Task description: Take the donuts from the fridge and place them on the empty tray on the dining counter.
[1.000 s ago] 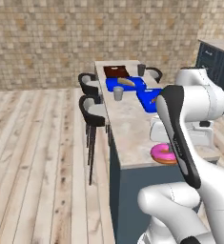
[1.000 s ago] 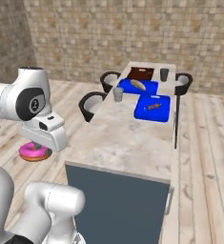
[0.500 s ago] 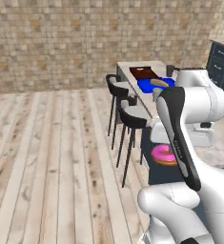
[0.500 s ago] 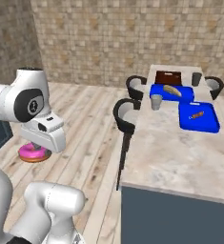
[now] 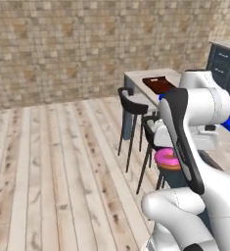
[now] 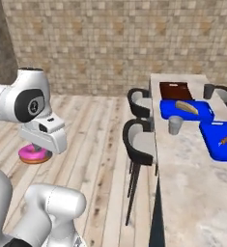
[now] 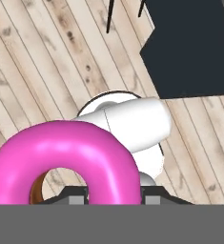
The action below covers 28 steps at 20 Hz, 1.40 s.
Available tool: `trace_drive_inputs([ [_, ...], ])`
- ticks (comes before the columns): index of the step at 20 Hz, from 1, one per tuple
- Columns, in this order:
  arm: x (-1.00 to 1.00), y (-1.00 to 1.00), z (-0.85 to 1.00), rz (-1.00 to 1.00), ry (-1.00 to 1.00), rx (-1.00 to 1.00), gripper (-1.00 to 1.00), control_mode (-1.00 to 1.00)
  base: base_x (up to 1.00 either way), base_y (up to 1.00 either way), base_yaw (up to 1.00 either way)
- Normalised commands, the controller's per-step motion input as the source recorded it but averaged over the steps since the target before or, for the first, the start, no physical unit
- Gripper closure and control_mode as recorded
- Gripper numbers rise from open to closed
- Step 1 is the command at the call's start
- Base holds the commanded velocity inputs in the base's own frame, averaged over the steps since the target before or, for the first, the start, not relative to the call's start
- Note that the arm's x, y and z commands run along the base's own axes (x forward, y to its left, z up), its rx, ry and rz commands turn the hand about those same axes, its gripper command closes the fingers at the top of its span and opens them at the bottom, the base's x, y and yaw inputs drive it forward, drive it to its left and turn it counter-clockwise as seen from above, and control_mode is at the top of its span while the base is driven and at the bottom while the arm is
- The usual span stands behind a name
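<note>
My gripper (image 6: 35,150) is shut on the pink-frosted donut (image 6: 33,155), which hangs low over the wooden floor to the left of the dining counter (image 6: 182,164). In the hand view the donut (image 7: 61,157) sits between the fingertips (image 7: 76,196). The left base view has the donut (image 5: 166,159) under my hand, beside the stools. The dark brown tray (image 6: 175,90) lies empty at the counter's far end; it is also in the left base view, tray (image 5: 158,84) on the counter (image 5: 138,77). The fridge is out of view.
Two black stools (image 6: 138,102) (image 6: 140,144) stand along the counter's left side. Two blue trays (image 6: 187,108) (image 6: 223,140) with food and two grey cups (image 6: 175,125) (image 6: 209,90) sit on the counter. Open wooden floor (image 5: 53,166) stretches left to a brick wall.
The whole scene has slid right in both base views, so the base has moved; the counter now stands off to the right. The pink donut stays gripped in the same pose.
</note>
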Motion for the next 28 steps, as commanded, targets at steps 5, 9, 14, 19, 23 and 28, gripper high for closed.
trace_drive_inputs([
  [5,0.00,0.00,0.00,0.00,0.00,0.00,1.00,1.00,1.00,0.75,-0.30],
  [9,0.00,0.00,0.00,0.00,0.00,0.00,1.00,1.00,1.00,0.71,-0.31],
  [14,0.00,0.00,0.00,0.00,0.00,0.00,1.00,1.00,0.92,0.66,-0.36],
  [19,0.00,0.00,0.00,0.00,0.00,0.00,1.00,1.00,0.85,0.68,-0.43],
  [23,0.00,0.00,0.00,0.00,0.00,0.00,1.00,1.00,0.86,0.64,-0.43],
  [28,0.00,0.00,0.00,0.00,0.00,0.00,1.00,1.00,0.76,0.51,-0.43],
])
